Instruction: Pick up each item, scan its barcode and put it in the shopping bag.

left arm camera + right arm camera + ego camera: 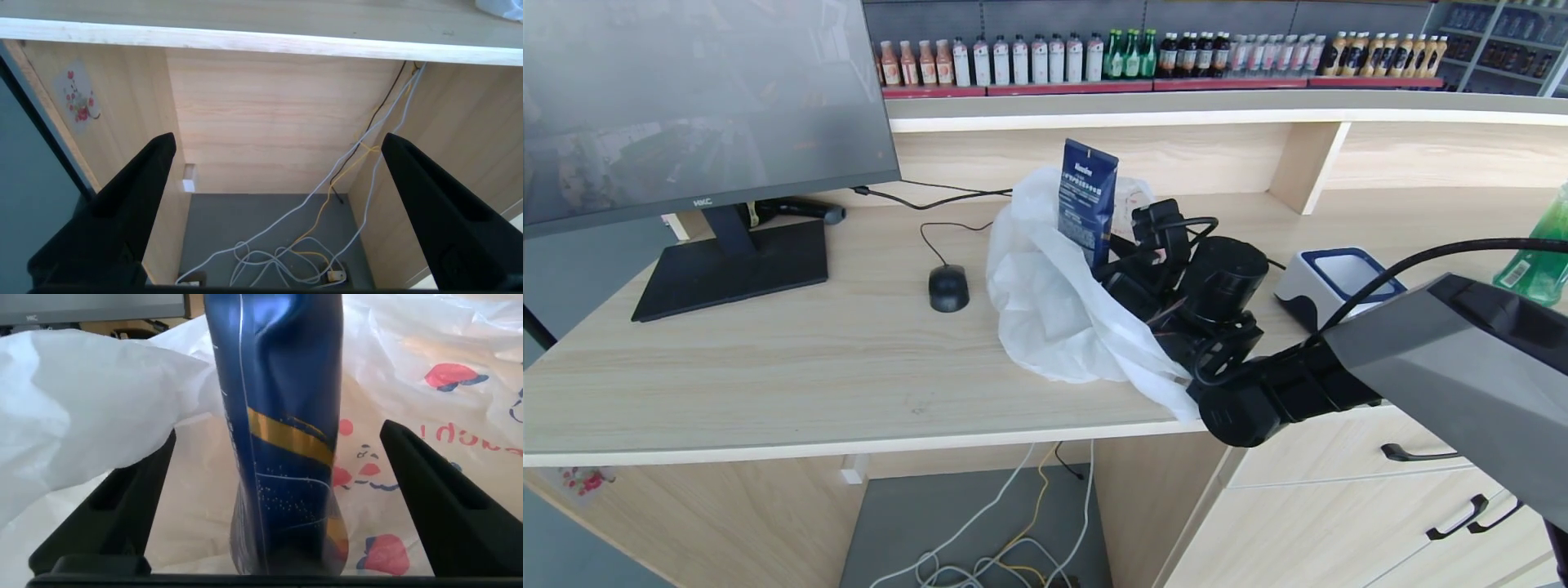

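Blue pouch (1086, 200) stands upright inside the white shopping bag (1045, 302), so it looks bagged. Right gripper (278, 431) is spread wide around the pouch, not touching it. Left gripper (278, 140) is wide and holds nothing, in front of the wooden counter (768, 367). Green bottle (1539, 261) near the scanner (1339, 278) probably remains. Monitor (686, 98), mouse (948, 287), drink shelves (1160, 53) behind.
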`<state>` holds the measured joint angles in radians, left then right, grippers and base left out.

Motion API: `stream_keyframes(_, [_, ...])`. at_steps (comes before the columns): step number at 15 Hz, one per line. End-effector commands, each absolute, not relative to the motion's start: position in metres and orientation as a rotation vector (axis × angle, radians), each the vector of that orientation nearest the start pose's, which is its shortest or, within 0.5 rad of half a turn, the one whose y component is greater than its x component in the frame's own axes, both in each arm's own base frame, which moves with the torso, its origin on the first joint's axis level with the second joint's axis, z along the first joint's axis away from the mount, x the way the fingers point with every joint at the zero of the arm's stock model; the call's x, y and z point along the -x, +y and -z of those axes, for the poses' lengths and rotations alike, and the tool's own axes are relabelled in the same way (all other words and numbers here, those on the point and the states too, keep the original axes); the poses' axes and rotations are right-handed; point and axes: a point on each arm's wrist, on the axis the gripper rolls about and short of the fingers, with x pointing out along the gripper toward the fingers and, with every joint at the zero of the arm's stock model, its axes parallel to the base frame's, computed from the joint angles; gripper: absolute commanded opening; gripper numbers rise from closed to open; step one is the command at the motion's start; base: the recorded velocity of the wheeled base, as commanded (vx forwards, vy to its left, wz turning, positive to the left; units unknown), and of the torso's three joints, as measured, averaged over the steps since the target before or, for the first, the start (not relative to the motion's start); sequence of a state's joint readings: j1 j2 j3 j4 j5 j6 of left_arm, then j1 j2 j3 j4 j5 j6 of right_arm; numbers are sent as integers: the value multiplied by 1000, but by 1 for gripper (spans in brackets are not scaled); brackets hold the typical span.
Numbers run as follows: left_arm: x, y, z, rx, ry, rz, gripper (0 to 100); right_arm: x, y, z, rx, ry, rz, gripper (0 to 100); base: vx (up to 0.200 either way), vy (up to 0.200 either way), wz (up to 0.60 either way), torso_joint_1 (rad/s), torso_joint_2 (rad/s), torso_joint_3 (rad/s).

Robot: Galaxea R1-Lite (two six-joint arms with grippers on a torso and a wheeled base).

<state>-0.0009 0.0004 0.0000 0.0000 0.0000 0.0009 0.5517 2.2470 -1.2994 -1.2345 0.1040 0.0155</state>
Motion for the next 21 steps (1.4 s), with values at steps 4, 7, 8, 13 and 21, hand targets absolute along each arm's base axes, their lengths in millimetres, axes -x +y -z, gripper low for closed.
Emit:
stream_keyframes(4, [23,0,-75,0,0,0,100,-360,227,-187,-84,-296,-657,100,0,0,0,0,0,0])
stream_keyframes(7, [23,0,-75,-2,0,2,100,-340,211,-190,-78,-272,-647,100,0,0,0,0,0,0])
stream_keyframes(8, [23,0,-75,-2,0,2,100,-334,207,-193,-79,-274,-645,100,0,0,0,0,0,0])
stream_keyframes(13, [23,0,-75,-2,0,2,100,-282,172,-218,-86,-285,-638,100,0,0,0,0,0,0])
stream_keyframes(21, [23,0,-75,0,0,0,100,-182,106,-197,-95,-346,-573,100,0,0,0,0,0,0])
